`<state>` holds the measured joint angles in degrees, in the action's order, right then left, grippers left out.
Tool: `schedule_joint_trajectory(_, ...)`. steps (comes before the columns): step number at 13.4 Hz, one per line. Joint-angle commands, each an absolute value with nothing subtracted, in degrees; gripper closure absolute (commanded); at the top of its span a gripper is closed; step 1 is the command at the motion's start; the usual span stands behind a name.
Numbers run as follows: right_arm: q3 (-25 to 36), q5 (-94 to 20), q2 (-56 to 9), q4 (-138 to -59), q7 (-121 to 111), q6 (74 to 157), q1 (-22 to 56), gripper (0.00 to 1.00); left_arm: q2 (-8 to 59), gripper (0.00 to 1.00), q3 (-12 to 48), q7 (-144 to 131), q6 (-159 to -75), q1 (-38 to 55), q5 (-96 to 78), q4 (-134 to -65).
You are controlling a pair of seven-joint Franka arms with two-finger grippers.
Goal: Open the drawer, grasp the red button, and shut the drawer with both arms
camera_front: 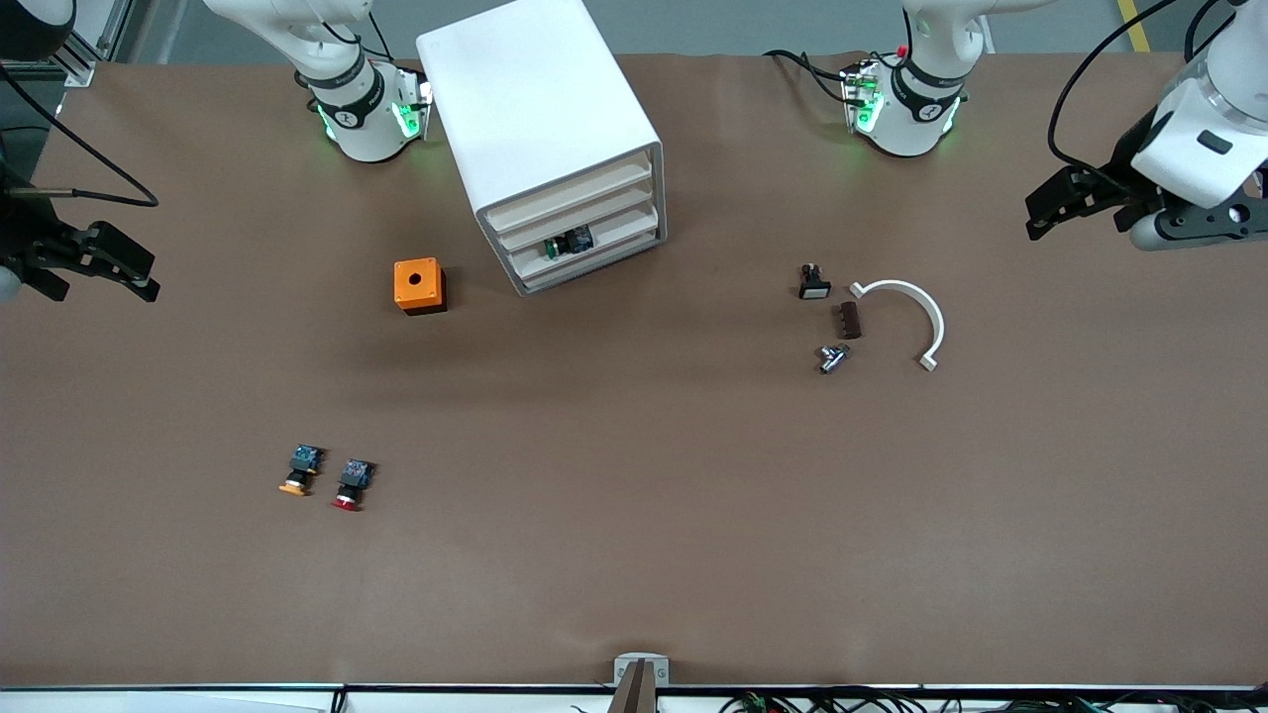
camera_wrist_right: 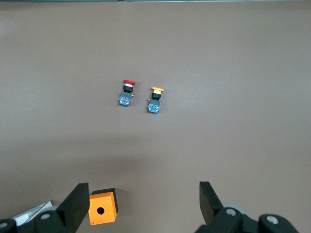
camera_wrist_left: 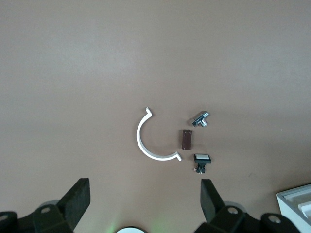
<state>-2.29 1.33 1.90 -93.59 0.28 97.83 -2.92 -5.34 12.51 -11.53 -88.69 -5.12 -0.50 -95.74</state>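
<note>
Red-capped button (camera_front: 351,485) on table, long axis toward front camera, cap nearest it, my left gripper (camera_front: 1065,203) and right gripper (camera_front: 94,262) spread wide, both empty

Matt brown covering on the table (camera_front: 634,555), smooth, looks like paper or felt, no shine at all. The cabinet (camera_front: 540,109) reads as smooth white plastic with a soft sheen, and its drawers (camera_front: 594,230) look like cream plastic. Orange cube (camera_front: 417,283): matt plastic. The curved clip (camera_front: 916,307), white plastic, smooth. There's a small fitting (camera_front: 833,357) glinting like bare metal. The button (camera_front: 351,485) has a glossy red cap. Both arms (camera_front: 347,89) wear glossy white shells; the grippers look matt black.
</note>
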Motion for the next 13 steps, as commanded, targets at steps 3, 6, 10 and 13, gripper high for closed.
schedule_joint_trajectory(3,-3.4,2.5,2.7,-93.7,-0.1,97.8,-4.3,0.0,-3.7,0.0,13.1,-11.6,-88.2,-6.0,0.9,-92.3)
schedule_joint_trajectory(6,-3.4,2.5,2.7,-93.8,-0.3,97.7,-4.1,0.0,-3.3,0.0,12.9,-11.7,-88.2,-5.9,0.9,-92.1)
schedule_joint_trajectory(10,-3.3,2.5,2.8,-93.8,-0.4,97.6,-4.0,0.0,-3.3,0.0,12.8,-11.7,-88.1,-5.8,1.0,-92.0)
schedule_joint_trajectory(13,-3.3,2.5,2.7,-93.7,-0.4,97.6,-4.0,0.0,-3.3,0.0,12.9,-11.6,-87.1,-5.8,2.7,-92.0)
